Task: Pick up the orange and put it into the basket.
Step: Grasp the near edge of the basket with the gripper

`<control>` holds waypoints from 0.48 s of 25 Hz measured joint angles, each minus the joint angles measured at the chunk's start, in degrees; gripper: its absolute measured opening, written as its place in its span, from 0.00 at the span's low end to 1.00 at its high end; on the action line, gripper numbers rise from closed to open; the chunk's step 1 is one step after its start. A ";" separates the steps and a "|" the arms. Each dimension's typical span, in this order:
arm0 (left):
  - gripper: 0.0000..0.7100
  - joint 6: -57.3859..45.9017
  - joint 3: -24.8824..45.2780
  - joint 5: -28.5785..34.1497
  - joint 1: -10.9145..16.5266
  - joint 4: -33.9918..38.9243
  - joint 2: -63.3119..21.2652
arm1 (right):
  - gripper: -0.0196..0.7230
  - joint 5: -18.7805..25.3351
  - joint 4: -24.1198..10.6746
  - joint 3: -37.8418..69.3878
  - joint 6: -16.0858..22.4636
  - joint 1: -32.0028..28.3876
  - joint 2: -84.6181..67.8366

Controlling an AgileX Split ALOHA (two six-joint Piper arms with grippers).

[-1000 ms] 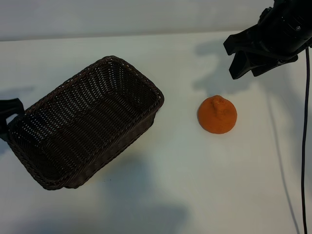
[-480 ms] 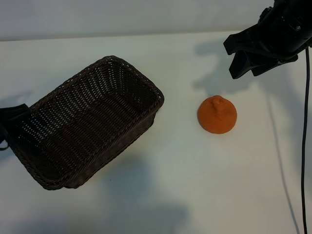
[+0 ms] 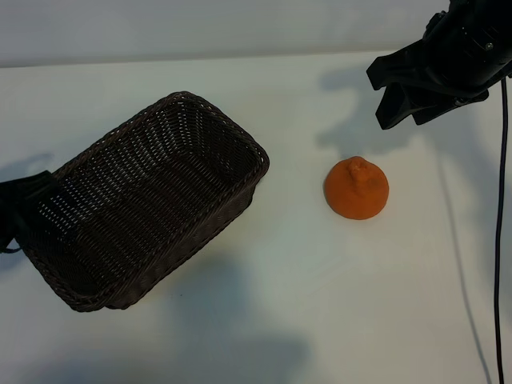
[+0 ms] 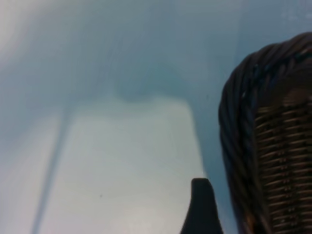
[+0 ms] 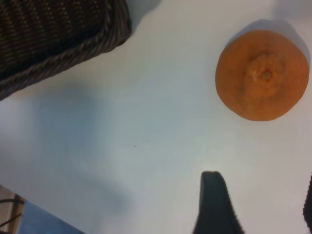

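Exterior view: the left hand (image 3: 20,210) is creeping in against the basket (image 3: 148,200) at its far short end, closer than a second ago. The orange (image 3: 357,188) is sitting untouched on the desk (image 3: 336,304), well apart from the basket. The right hand (image 3: 416,100) is hanging beyond the orange, unchanged, jaws spread.

Left wrist view: one finger (image 4: 201,209) is showing just beside the basket's braided rim (image 4: 243,146), jaws wide, gripping nothing.

Right wrist view: the orange (image 5: 262,74) is lying ahead of the empty, parted fingers (image 5: 214,204).

Judgement: the left is still moving in to the basket; the pick is not yet started.
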 joint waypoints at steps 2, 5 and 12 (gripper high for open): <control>0.80 -0.56 0.05 -0.70 0.00 0.00 1.44 | 0.61 0.00 0.05 0.00 0.00 0.00 0.00; 0.80 -0.90 0.05 -1.52 0.00 -0.67 4.47 | 0.61 0.00 0.05 0.00 0.00 0.00 0.00; 0.80 -0.68 0.07 -6.51 0.00 -3.11 11.21 | 0.61 -0.05 0.05 0.00 0.00 0.00 0.00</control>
